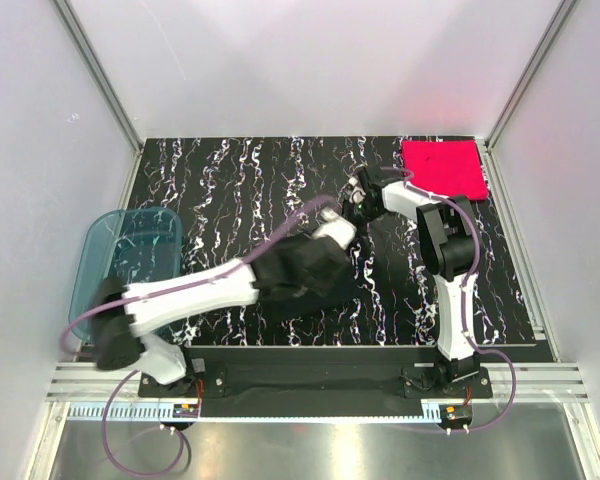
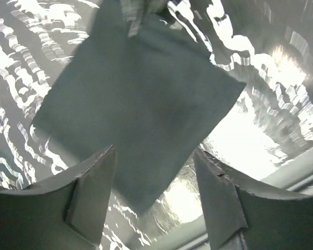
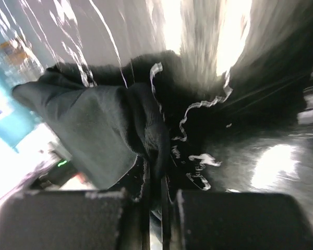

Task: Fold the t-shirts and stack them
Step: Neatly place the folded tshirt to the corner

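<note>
The black t-shirt lies folded mostly flat on the marbled mat at mid-table, partly under my left arm. In the left wrist view it shows as a folded dark square that looks lifted by its far corner. My right gripper is shut on an edge of the black shirt, with cloth pinched between its fingers. My left gripper is open and empty, its jaws astride the near corner of the shirt without touching it. The pink-red t-shirt lies as a neat square at the far right corner.
A translucent blue tub stands at the left edge of the mat, beside my left arm. White walls with metal rails enclose the mat on three sides. The right arm's upright link stands right of the black shirt and in front of the pink one.
</note>
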### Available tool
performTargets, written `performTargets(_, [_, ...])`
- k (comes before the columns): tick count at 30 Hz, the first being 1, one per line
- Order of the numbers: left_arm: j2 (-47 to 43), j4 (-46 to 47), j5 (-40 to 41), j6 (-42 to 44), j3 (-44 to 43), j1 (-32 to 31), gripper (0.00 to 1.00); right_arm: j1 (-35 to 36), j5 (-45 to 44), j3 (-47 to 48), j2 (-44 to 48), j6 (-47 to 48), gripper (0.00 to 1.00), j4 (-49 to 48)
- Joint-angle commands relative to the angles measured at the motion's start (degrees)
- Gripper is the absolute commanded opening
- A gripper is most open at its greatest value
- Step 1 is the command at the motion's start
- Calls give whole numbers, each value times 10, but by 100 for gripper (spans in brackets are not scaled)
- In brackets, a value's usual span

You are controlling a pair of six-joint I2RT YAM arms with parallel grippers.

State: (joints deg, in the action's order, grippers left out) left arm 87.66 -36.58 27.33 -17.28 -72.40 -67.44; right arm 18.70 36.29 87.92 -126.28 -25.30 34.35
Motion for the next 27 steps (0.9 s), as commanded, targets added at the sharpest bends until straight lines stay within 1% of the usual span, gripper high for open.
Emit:
performTargets(1, [-132, -34, -23, -102, 2, 37, 67, -2, -116, 58, 53, 103, 0, 51])
performTargets(2, [-183, -43, -25, -114, 8, 49, 67, -1, -149, 71, 58, 128, 0, 56])
performTargets(4, [-238, -66, -26, -139, 30, 59, 69, -2, -179, 83, 69, 154, 0, 75])
performTargets(5, [-287, -79, -31, -148, 38, 68, 70, -2, -209, 103, 70, 172, 0, 84])
performTargets(7, [-326, -92, -40, -151, 59, 74, 71, -2, -237, 130, 65, 182, 0, 128])
performTargets(8, [-359, -106, -52, -149, 64, 78, 71, -1, -267, 156, 66, 189, 0, 140])
performTargets(10, [-383, -119, -61, -145, 73, 79, 71, -2, -302, 166, 80, 193, 0, 150])
performTargets(11, [-392, -129, -65, -141, 81, 79, 71, -2, -342, 175, 88, 208, 0, 153])
performTargets(12, [-409, -134, -72, -131, 83, 79, 72, -1, -359, 178, 102, 216, 0, 150])
performTargets(14, [-423, -142, -78, -110, 89, 79, 72, -2, -417, 187, 114, 250, 0, 140])
performTargets(16, [-444, -138, -81, -96, 99, 80, 74, -2, -464, 217, 97, 289, 0, 161])
performTargets(17, [-447, -138, -82, -81, 102, 82, 74, -2, -480, 272, 83, 296, 0, 179])
performTargets(18, [-446, -142, -83, -73, 98, 83, 75, -2, -497, 306, 51, 303, 0, 226])
performTargets(19, [-439, -153, -83, -67, 92, 86, 75, -1, -538, 370, 37, 313, 0, 247])
performTargets(20, [-435, -156, -83, -53, 83, 87, 76, -2, -559, 392, 26, 318, 0, 257])
performTargets(22, [-427, -157, -84, -37, 81, 90, 76, -3, -599, 427, 10, 338, 0, 251])
performTargets(24, [-423, -152, -83, -11, 83, 95, 77, -9, -611, 442, 4, 354, 0, 224])
performTargets(27, [-407, -141, -90, 25, 87, 115, 78, -23, -631, 499, -24, 379, 0, 216])
